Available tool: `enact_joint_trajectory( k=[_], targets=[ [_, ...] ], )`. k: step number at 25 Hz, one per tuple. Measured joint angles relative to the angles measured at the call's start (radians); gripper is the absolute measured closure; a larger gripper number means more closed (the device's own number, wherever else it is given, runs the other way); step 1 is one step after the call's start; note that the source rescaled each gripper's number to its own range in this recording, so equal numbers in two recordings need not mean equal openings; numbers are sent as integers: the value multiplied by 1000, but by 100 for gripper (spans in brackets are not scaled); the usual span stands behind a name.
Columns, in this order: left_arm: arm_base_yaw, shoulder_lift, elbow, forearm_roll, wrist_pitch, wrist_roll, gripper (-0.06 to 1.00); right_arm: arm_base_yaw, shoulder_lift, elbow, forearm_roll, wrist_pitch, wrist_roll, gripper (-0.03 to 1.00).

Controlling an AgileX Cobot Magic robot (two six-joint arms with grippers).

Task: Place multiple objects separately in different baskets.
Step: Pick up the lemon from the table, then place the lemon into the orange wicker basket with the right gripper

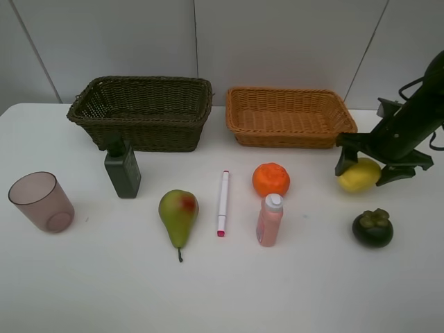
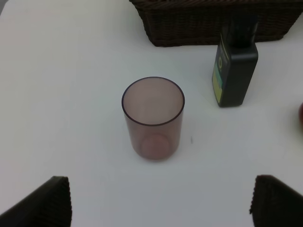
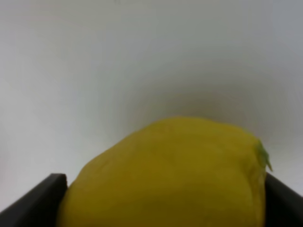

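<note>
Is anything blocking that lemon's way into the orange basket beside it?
Nothing visible. The lemon, between the right gripper's fingers, lies just off the right end of the light orange-tan basket; only the basket's own wall has to be cleared.

Bright, even, diffuse light with only faint, soft shadows. The lemon (image 1: 359, 175), at 6 o'clock, is badly blurred in the right wrist view; the other views are sharp.
</note>
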Motion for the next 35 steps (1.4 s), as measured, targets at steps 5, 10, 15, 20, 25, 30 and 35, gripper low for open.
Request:
enact_joint_trajectory(
  k=[5, 10, 15, 20, 25, 30, 35],
  targets=[
    [0, 0, 0, 0, 0, 0, -6, 0, -86, -42, 0, 84, 0, 22],
    [0, 0, 0, 0, 0, 0, -6, 0, -101, -225, -27, 212, -4, 22],
    [0, 0, 0, 0, 0, 0, -6, 0, -99, -413, -46, 244, -40, 22],
    [0, 0, 0, 0, 0, 0, -6, 0, -36, -563, -33, 248, -92, 22],
    [0, 0, 0, 0, 0, 0, -6, 0, 84, -666, 2, 235, -112, 22],
    [0, 0, 0, 0, 0, 0, -6, 0, 208, -732, 95, 191, -179, 22],
    [0, 0, 0, 0, 0, 0, -6, 4, 315, -754, 182, 142, -230, 22]
  ],
)
